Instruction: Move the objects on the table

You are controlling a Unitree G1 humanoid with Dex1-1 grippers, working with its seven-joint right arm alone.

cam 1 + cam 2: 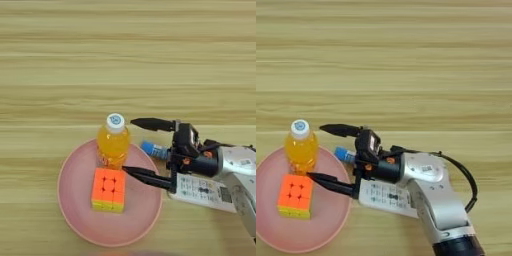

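Silver arm reaches in from the bottom right, and its end effector (136,147) points left at the pink plate (75,210). Its 2 black fingers (152,124) are spread wide open and hold nothing. On the plate stand the orange-drink bottle (113,142) and a colour cube (108,189). Just right of the plate lie the blue tube (154,149) and the white remote (202,192), on the wooden surface (125,60).

The light wooden tabletop (125,50) looks matt and grained; the round pink plastic plate (75,210) smooth; the clear plastic orange-drink bottle (113,142) glossy; the silver forearm (431,190) satin metal.
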